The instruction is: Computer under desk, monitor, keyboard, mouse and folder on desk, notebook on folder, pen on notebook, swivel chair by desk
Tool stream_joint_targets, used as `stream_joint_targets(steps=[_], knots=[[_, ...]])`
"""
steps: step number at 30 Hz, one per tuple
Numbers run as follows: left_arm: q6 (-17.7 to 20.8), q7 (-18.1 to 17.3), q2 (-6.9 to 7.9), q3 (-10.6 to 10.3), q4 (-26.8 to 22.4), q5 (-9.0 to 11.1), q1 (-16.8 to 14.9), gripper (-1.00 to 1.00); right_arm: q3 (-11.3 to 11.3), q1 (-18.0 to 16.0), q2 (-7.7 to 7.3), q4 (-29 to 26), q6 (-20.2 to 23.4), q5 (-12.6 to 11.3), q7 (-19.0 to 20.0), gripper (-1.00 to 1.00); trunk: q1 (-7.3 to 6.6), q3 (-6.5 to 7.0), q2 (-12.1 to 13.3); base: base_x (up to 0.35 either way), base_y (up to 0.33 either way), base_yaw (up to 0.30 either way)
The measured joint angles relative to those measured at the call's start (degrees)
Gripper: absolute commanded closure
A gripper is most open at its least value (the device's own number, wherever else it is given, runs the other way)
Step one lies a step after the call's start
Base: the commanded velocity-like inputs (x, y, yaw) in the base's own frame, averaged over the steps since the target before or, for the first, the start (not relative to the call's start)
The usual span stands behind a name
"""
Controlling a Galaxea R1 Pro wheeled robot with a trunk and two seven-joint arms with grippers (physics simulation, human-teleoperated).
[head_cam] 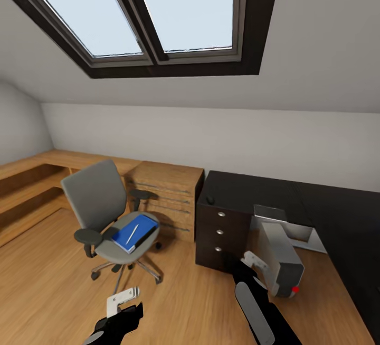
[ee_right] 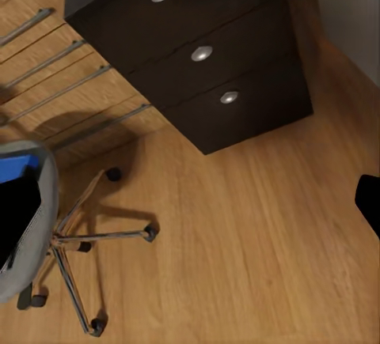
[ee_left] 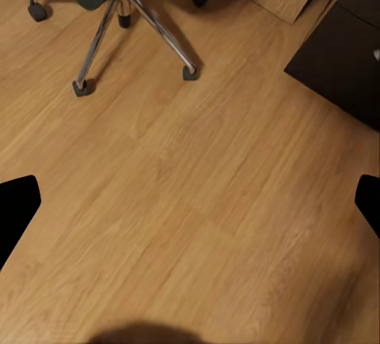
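The grey swivel chair (head_cam: 103, 202) stands on the wood floor left of the black desk (head_cam: 248, 189). On its seat lies the blue folder (head_cam: 135, 233) with the white pen (head_cam: 132, 233) on top. A small dark mouse (head_cam: 210, 199) sits on the desk's near-left corner. The grey computer (head_cam: 282, 258) stands on the floor in the desk's inner corner. My left gripper (head_cam: 122, 298) hangs open over bare floor, short of the chair's base (ee_left: 119, 12). My right gripper (head_cam: 256, 261) is open, just left of the computer. The monitor, keyboard and notebook are out of view.
A light wooden chest of drawers (head_cam: 169, 197) stands between chair and desk. The desk's black drawer unit (ee_right: 206, 51) faces me. Low wooden shelving (head_cam: 26, 186) runs along the left wall. A sloped ceiling with a skylight (head_cam: 158, 12) hangs above. Open floor (head_cam: 53, 292) lies in front.
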Motion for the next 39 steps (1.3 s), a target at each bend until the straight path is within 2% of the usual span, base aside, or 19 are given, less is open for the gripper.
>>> stream_joint_targets(steps=[14,20,27,39], knots=[[0.0,0.0,0.0,0.0,0.0,0.0,0.0,-1.0,0.0,0.0,-0.01,0.0,-0.1,0.1,0.0,-1.0,-3.08,3.29,5.6,0.327,0.0,0.002],[0.0,0.0,0.0,0.0,0.0,0.0,0.0,-1.0,0.0,0.0,-0.01,0.0,-1.6,0.1,-0.1,-1.0,-4.4,4.9,8.0,0.328,0.0,0.018],[0.0,0.0,0.0,-0.1,0.0,0.0,0.0,-1.0,0.0,0.0,-0.01,0.0,-3.8,0.1,-0.2,-1.0,-4.38,5.5,8.1,0.189,0.0,0.122],[0.0,0.0,0.01,-0.1,0.0,0.0,0.0,-1.0,0.1,0.0,0.02,0.0,-4.3,0.0,-0.3,-1.0,-4.4,6.18,8.0,0.184,-0.074,0.214]])
